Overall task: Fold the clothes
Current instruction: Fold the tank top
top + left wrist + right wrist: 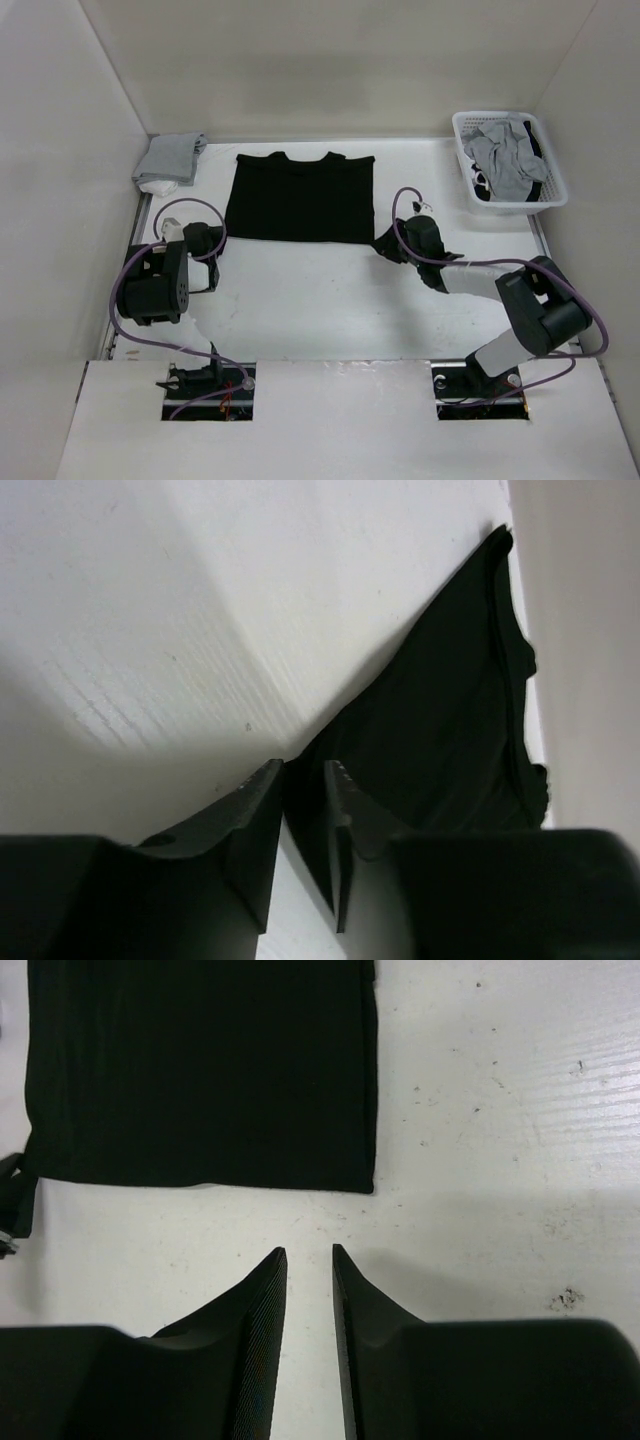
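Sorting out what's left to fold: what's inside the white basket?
Crumpled light grey clothes fill the basket, with dark fabric showing at the edge. Anything beneath them is covered.

1. A white table (320, 300) fills the middle of the top view. Its painted surface shows faint grain, scuffs and small dark specks (565, 1298).
2. Plain white walls close it in: a back wall (340, 60), a left wall (60, 150) and a right wall (600, 100).
3. A white board (340, 420) lies across the near edge, with two dark rectangular openings (240, 400) cut in it.
4. At the far right stands a white basket (467, 150) holding light grey garments (505, 160).
5. At the far left lies a small grey-and-white cloth stack (170, 160).
6. The light is soft and even, with a bright sheen along the table's far edge.
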